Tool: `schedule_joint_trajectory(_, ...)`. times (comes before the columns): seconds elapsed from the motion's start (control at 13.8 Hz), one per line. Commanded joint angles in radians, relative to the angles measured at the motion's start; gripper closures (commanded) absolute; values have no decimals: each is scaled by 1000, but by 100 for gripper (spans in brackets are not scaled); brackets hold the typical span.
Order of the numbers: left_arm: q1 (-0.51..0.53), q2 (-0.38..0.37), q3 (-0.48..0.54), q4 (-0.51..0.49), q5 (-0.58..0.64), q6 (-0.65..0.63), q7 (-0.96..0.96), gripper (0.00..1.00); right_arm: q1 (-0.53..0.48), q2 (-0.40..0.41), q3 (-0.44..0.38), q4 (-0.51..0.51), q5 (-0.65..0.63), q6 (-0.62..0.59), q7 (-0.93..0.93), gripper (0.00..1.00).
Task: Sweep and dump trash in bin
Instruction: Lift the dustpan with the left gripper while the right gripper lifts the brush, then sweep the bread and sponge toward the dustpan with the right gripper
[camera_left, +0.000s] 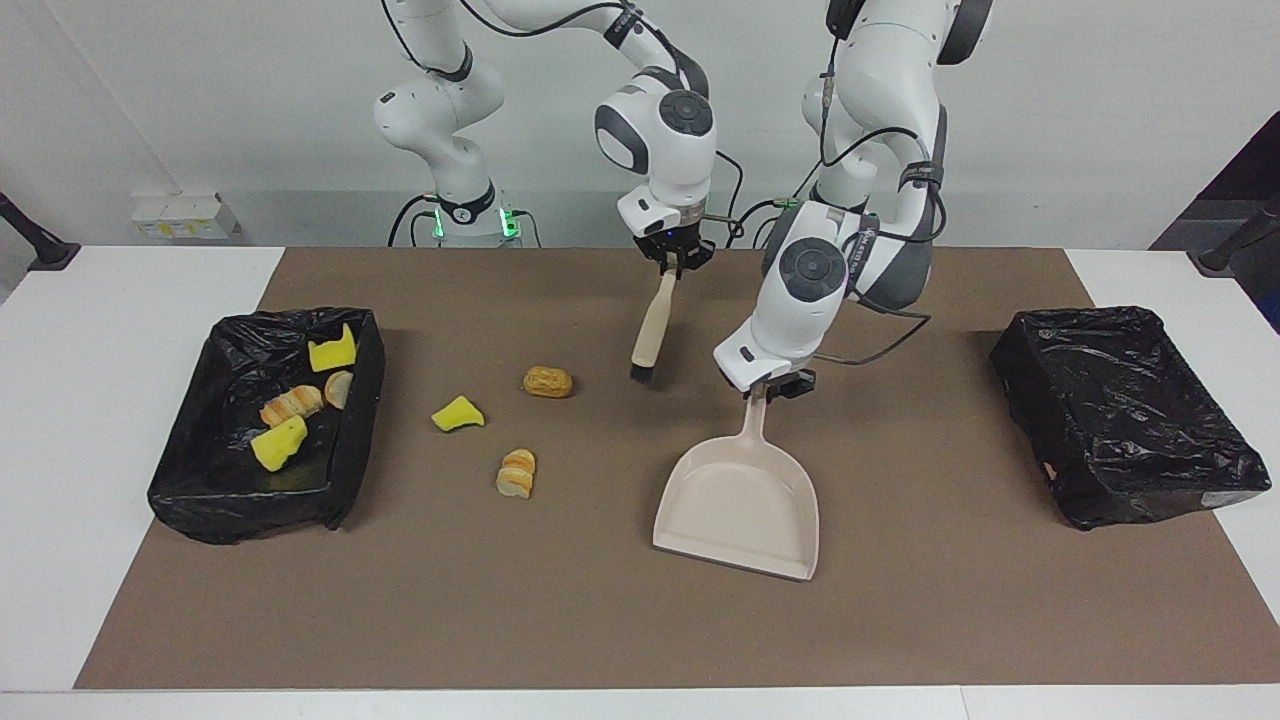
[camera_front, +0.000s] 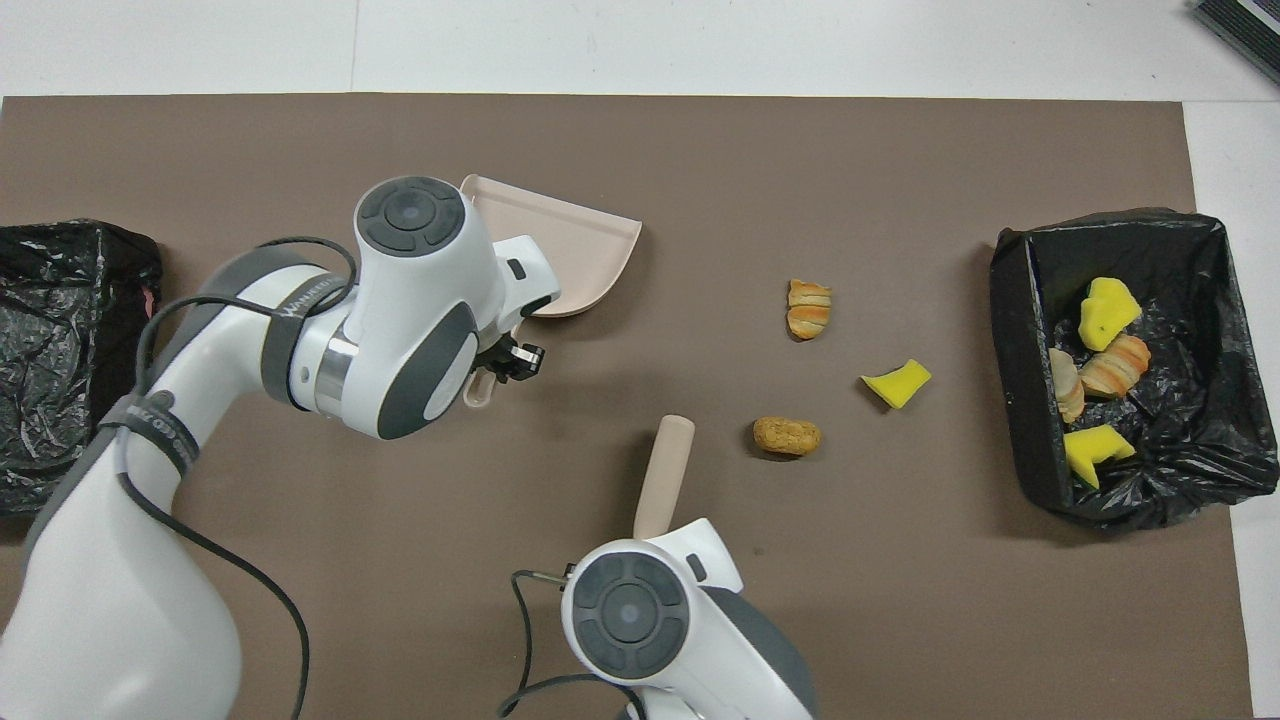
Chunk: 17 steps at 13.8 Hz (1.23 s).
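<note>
- On the mat's middle, toward the filled bin (camera_left: 262, 420), lie three loose scraps (camera_left: 547, 381): light, soft, easily pushed.
- Right gripper (camera_left: 676, 262) clamps the brush (camera_left: 648, 335) handle's top.
- Left gripper (camera_left: 775, 386) pinches the dustpan (camera_left: 738, 505) handle's end.

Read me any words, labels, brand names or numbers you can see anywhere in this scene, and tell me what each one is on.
White lettering on the dark grey band around the left arm's forearm: too small to read for certain.
Yellowish stickers on the small white box by the wall: too small to read.
No other word, number or sign shows.
</note>
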Motion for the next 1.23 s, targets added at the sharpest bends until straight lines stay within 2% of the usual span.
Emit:
schedule_joint_trajectory(0.0,30,-43,12,20,80,-42,152,100,-77,-154,9,-134,-38,-19,14,100)
schedule_joint_trajectory(0.22,89,-113,12,8,102,-127,426,100,-146,-157,9,-151,-56,-25,34,100)
schedule_joint_trajectory(0.43,167,-207,12,-21,146,-216,793,100,-213,-154,12,-166,-58,-59,149,100)
schedule_joint_trajectory(0.65,238,-230,13,-33,152,-229,1040,100,-259,-147,15,-180,-35,-41,209,100)
schedule_joint_trajectory(0.79,257,-245,12,-71,154,-209,1129,100,-260,-87,17,-180,-30,19,211,100)
schedule_joint_trajectory(0.87,259,-280,12,-123,174,-189,1174,100,-267,-67,15,-174,-30,75,199,100)
schedule_joint_trajectory(1.01,253,-345,12,-260,198,-78,1199,100,-284,14,15,-131,-29,151,173,100)
schedule_joint_trajectory(1.16,216,-348,9,-338,203,23,1190,100,-295,65,15,-50,-30,146,163,100)
